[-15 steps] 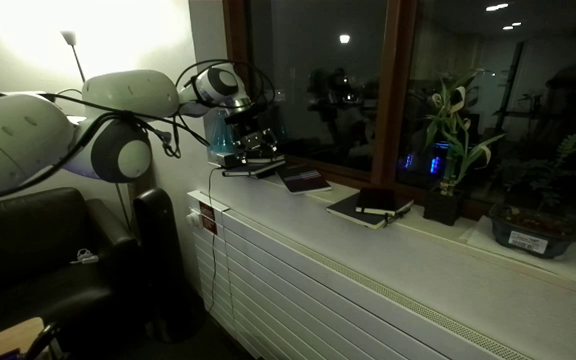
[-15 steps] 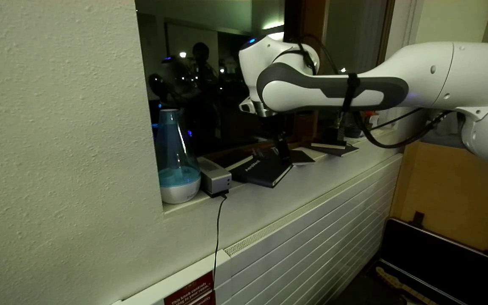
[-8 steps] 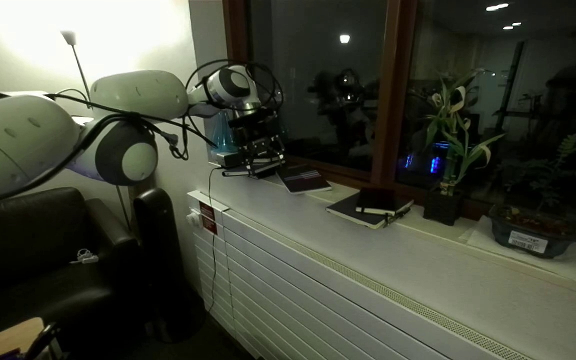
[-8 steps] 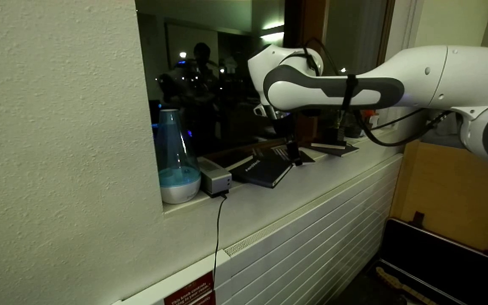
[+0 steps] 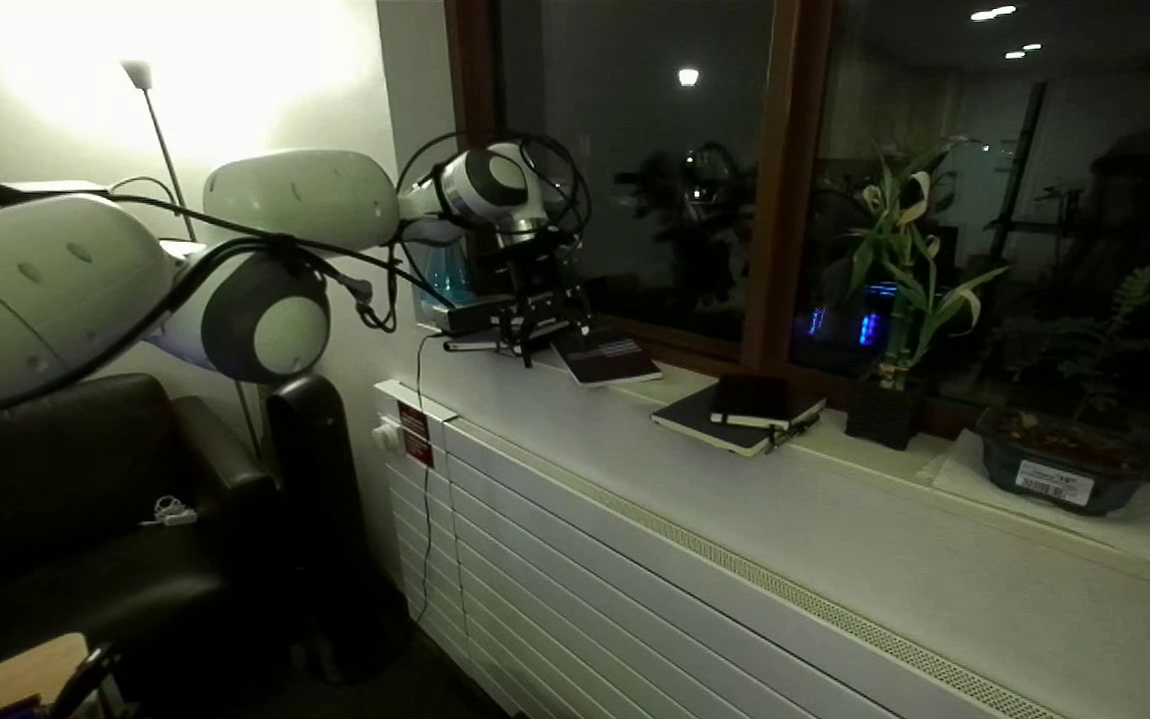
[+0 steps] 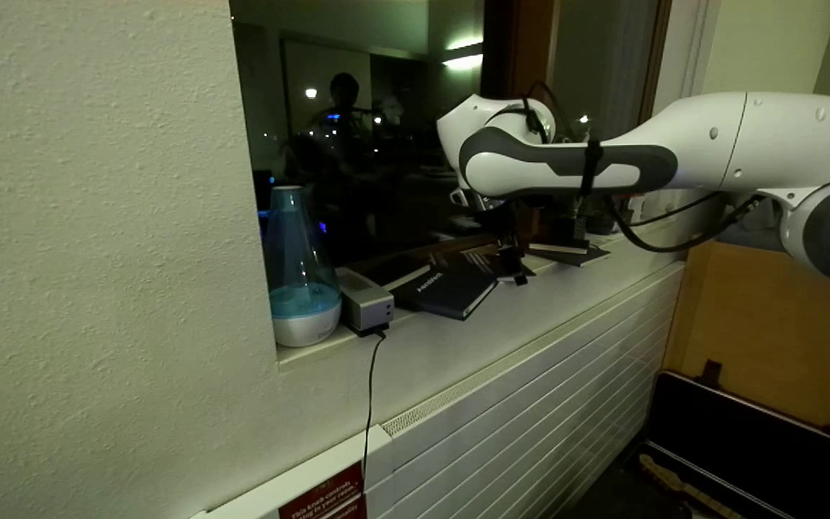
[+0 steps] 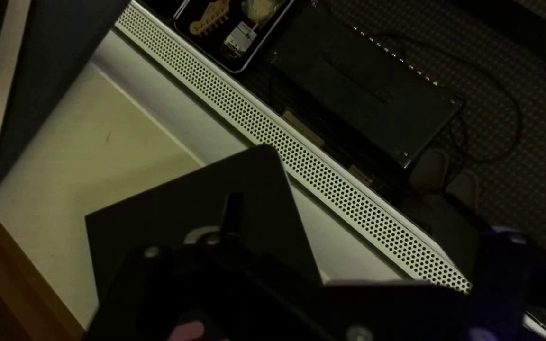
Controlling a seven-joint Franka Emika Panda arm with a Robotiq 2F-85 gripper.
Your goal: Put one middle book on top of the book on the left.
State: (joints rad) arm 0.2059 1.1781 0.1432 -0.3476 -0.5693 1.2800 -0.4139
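The middle book (image 5: 607, 360) lies flat on a pale windowsill (image 7: 112, 161), between the left book (image 6: 451, 294), whose dark cover bears pale lettering, and a small black notebook (image 5: 761, 401) stacked on a larger dark notebook (image 5: 697, 419). It is thin and rectangular. Its cover is nearly black, with a faint brownish cast in an exterior view, where a narrow pale line of page edges runs along the lower side. Pale streaks cross part of the cover in both exterior views; I cannot say whether they are print or sheen. In the wrist view the portion in sight is dark and mostly plain, one corner rounded, the next more pointed; a pale curved mark shows close to me, its nature unclear. The rounded corner reaches toward the perforated grille (image 7: 235, 104), and the remainder is hidden behind my own dark shape.

My gripper (image 5: 556, 345) points downward near the side of the middle book that faces the left book, its jaws released and parted wide; whether it touches a cover I cannot make out. A potted bamboo plant (image 5: 894, 371) stands just beside the stacked notebooks. At the opposite end, past the left book, a grey box (image 6: 372, 306) sits next to a blue-and-white humidifier (image 6: 305, 299)
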